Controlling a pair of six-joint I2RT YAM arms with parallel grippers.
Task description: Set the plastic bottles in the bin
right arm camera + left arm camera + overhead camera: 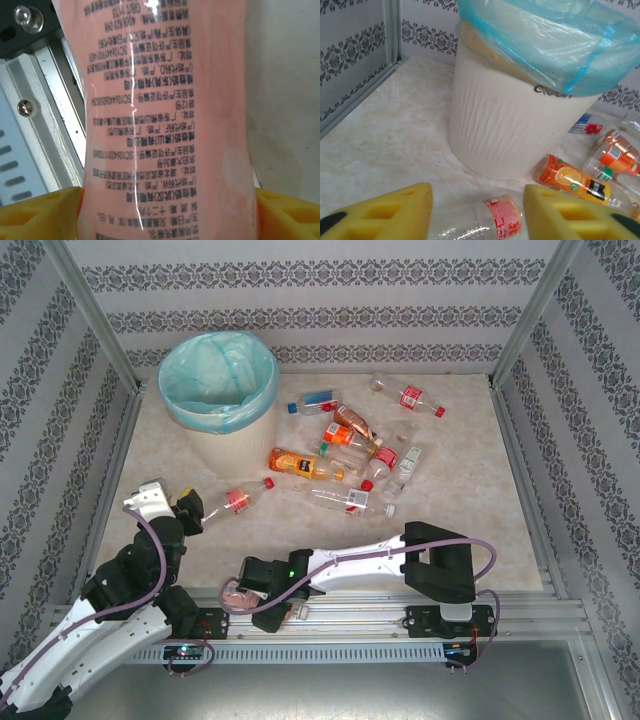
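Observation:
The bin (232,445), cream-white with a turquoise liner, stands at the back left; its wall (505,125) rises close ahead in the left wrist view. Several plastic bottles (350,445) lie in a cluster right of it, among them an orange-labelled one (300,464) (570,181). A red-labelled bottle (238,500) (502,217) lies on the table beyond and well below the open yellow fingers of my left gripper (190,510) (477,215). My right gripper (248,598) (167,215), at the near edge, is closing on a pink-labelled bottle (236,593) (165,100).
An aluminium rail (400,615) (45,125) runs along the near edge right beside the right gripper. Patterned walls and metal frame posts (100,320) close in the table on three sides. Bare tabletop (470,510) lies at the right.

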